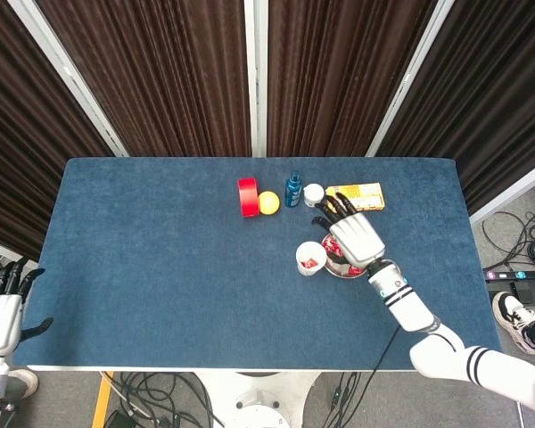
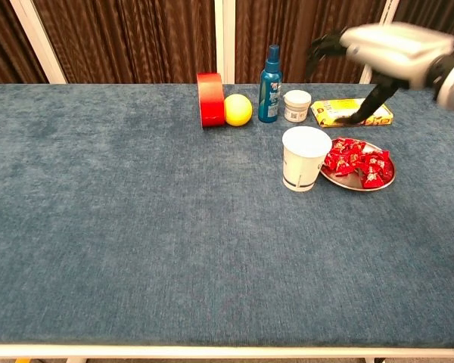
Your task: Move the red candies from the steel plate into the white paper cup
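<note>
Blue cloth table (image 2: 136,227) with a row of things at its far middle and right.

Upper centre of the chest view: red roll (image 2: 209,99) on edge, touching a yellow ball (image 2: 238,110); then a blue bottle (image 2: 270,74), a white jar (image 2: 296,106), a yellow box (image 2: 353,113) lying flat; nearer, right of centre, a paper cup (image 2: 303,158) upright just beside a steel plate (image 2: 346,182) of red candies (image 2: 359,160).
</note>
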You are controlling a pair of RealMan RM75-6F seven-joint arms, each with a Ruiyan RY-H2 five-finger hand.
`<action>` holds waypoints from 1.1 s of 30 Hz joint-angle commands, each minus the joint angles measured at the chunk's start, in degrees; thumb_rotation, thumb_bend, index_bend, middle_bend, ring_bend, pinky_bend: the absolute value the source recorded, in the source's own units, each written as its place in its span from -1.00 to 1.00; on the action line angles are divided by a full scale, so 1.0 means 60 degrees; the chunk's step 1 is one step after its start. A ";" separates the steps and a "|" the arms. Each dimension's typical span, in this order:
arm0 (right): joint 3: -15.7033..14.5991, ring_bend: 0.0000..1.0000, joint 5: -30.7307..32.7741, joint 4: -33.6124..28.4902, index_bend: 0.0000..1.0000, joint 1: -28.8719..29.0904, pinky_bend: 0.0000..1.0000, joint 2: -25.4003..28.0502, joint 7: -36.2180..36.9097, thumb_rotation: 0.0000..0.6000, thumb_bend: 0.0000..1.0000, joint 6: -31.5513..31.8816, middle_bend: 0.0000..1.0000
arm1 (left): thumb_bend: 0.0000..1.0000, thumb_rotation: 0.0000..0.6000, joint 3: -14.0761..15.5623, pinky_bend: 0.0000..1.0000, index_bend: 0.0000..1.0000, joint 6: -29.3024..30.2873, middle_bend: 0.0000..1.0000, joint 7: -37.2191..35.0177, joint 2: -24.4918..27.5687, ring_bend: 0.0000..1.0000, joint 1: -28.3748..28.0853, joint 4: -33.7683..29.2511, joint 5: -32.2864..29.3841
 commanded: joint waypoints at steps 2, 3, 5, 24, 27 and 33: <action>0.0191 0.14 0.0674 -0.0234 -0.40 -0.0150 0.44 0.0589 -0.0693 1.00 -0.80 -0.0120 0.23 | -1.00 1.00 0.0009 -0.75 -0.48 -0.0015 -0.69 0.0009 -0.0022 -0.82 -0.0033 -0.0002 0.0064; 0.0188 0.43 0.0922 -0.0307 -0.36 -0.0124 0.73 0.0702 -0.0821 1.00 -0.80 -0.0356 0.46 | -1.00 1.00 0.0009 -0.75 -0.48 -0.0010 -0.69 0.0009 -0.0032 -0.82 -0.0039 -0.0011 0.0084; 0.0152 0.73 0.1322 -0.0315 -0.26 -0.0059 0.97 0.0789 -0.1111 1.00 -0.80 -0.0726 0.72 | -1.00 1.00 0.0013 -0.75 -0.48 -0.0012 -0.69 0.0022 -0.0037 -0.82 -0.0049 -0.0028 0.0109; -0.0085 0.94 0.3897 0.1471 -0.11 0.0962 1.00 -0.1008 -0.2293 1.00 -0.74 -0.2684 0.95 | -1.00 1.00 0.0055 -0.75 -0.48 -0.0057 -0.69 0.0153 -0.0038 -0.82 -0.0021 -0.0096 0.0069; -0.0085 0.94 0.3951 0.1800 -0.11 0.1131 1.00 -0.1250 -0.2230 1.00 -0.71 -0.2888 0.95 | -1.00 1.00 0.0038 -0.75 -0.48 -0.0071 -0.69 0.0154 -0.0038 -0.82 -0.0034 -0.0092 0.0055; -0.0195 0.93 0.4030 0.2468 -0.11 0.1365 1.00 -0.1637 -0.2180 1.00 -0.69 -0.3226 0.95 | -1.00 1.00 0.0039 -0.75 -0.48 -0.0056 -0.69 0.0163 -0.0027 -0.82 -0.0006 -0.0089 0.0019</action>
